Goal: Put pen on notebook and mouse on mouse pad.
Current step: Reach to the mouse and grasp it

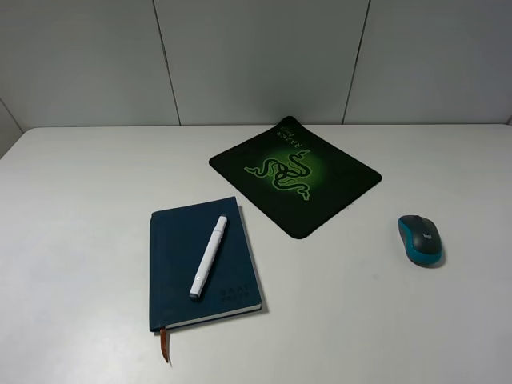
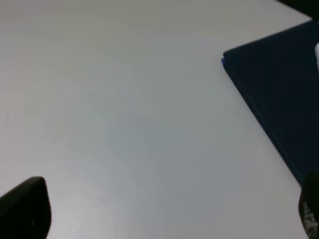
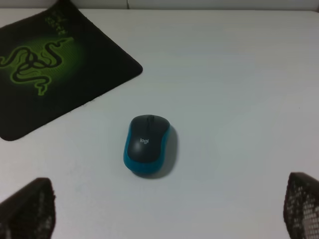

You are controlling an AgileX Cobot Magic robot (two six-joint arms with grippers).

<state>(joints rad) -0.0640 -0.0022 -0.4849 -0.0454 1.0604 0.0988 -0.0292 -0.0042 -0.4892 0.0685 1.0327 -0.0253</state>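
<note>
The white pen point(image 1: 208, 256) lies at a slant on the navy notebook point(image 1: 180, 268), which rests flat at the table's front left. The teal mouse point(image 1: 421, 238) with its dark top sits on the bare table, to the right of the black mouse pad point(image 1: 336, 180) and apart from it. In the right wrist view the mouse point(image 3: 146, 145) lies between and ahead of my right gripper point(image 3: 164, 209), which is open, with the mouse pad point(image 3: 99, 69) beyond. My left gripper point(image 2: 167, 214) is open over bare table beside the notebook point(image 2: 279, 94) corner. Neither arm shows in the exterior high view.
A white table point(image 1: 80, 184) carries everything, with a grey panelled wall point(image 1: 256, 56) behind it. The notebook's orange-brown ribbon point(image 1: 166, 344) hangs toward the front edge. The green snake logo point(image 1: 284, 172) marks the pad's middle.
</note>
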